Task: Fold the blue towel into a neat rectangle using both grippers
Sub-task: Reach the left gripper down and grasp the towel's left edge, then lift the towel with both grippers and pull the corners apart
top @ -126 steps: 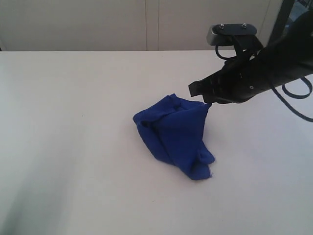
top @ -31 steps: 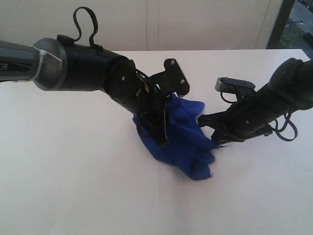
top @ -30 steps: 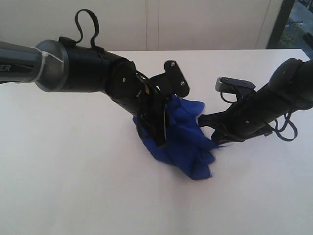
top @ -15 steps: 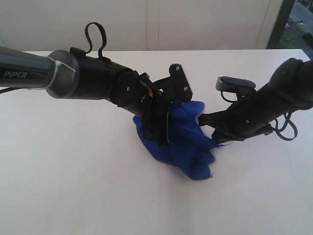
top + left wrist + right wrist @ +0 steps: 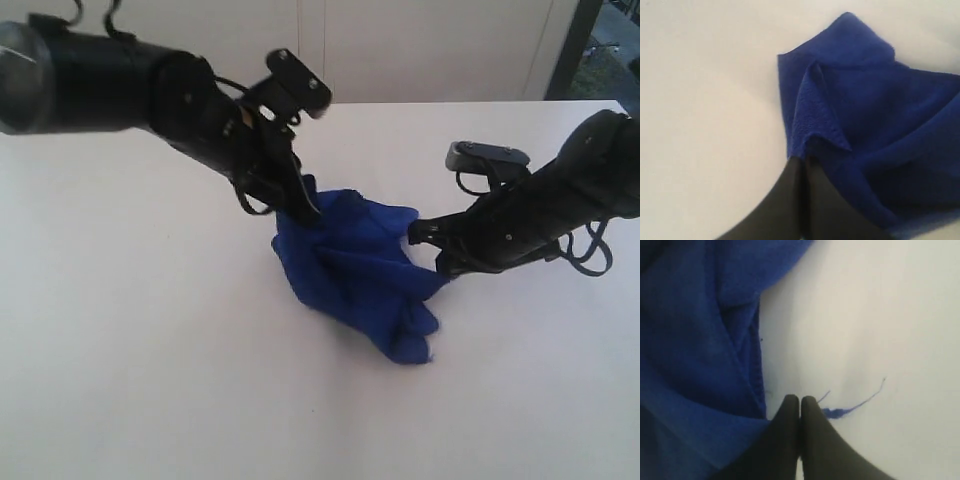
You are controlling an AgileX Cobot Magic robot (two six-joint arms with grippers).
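The blue towel lies crumpled in a heap mid-table. My left gripper reaches in from the upper left and touches the heap's far left corner. In the left wrist view its fingers are pressed together, and a fold of the blue towel comes out right at their tips. My right gripper sits low at the heap's right edge. Its fingertips are shut, with the blue towel on one side of them and a frayed corner with a loose thread on the other.
The white table extends all round the heap. A pale wall runs along the far edge. The right arm's black cables hang just above the table on the right.
My left gripper has come in from out of view on the left to the heap's far left corner. The right gripper has come down lower.
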